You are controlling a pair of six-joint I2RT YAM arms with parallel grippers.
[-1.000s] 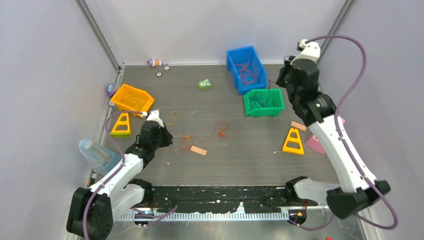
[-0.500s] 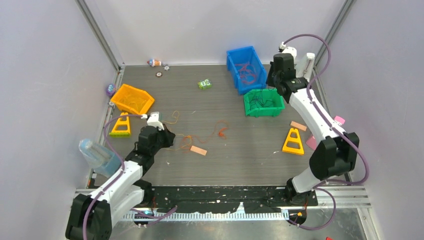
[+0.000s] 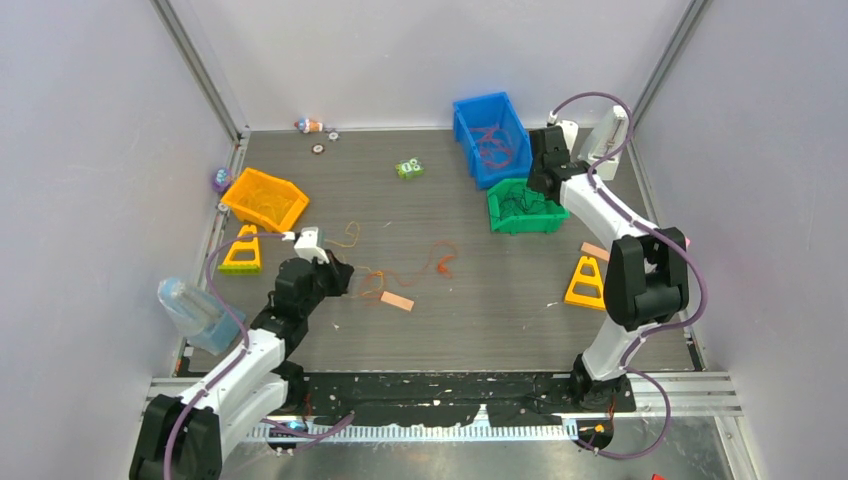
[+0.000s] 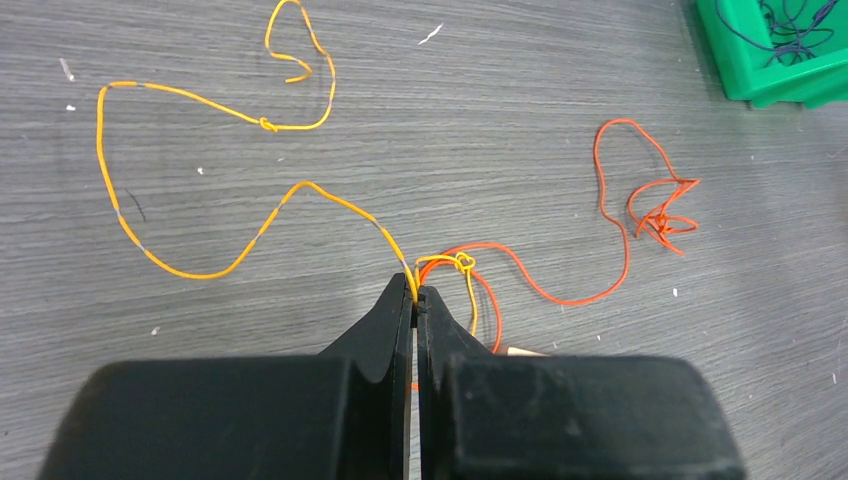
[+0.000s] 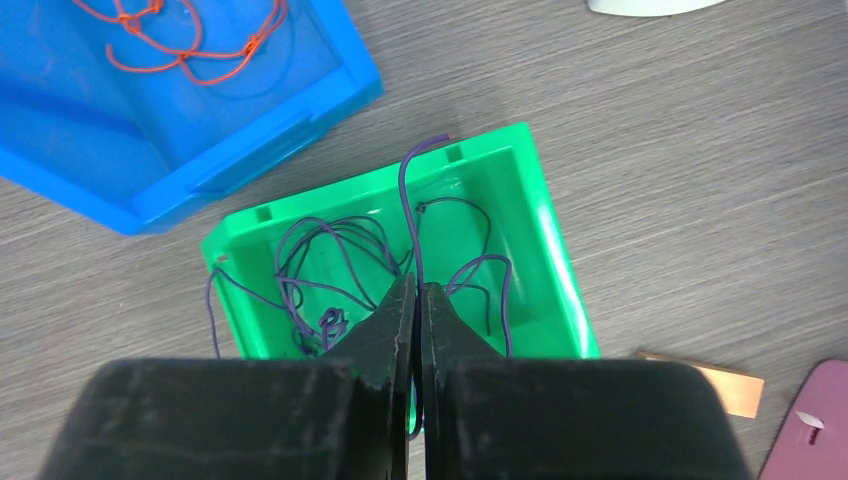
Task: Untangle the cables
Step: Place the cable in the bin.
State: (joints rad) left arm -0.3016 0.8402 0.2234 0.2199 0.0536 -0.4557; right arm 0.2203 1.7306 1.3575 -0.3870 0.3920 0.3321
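Left gripper pinches the yellow cable; right gripper clamps a purple cable over the green bin at two o'clock.

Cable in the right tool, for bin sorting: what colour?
Dark purple cable; right wrist view shows it best.

Three bins, two yellow triangular stands, two pincers, and two cables on the desk.
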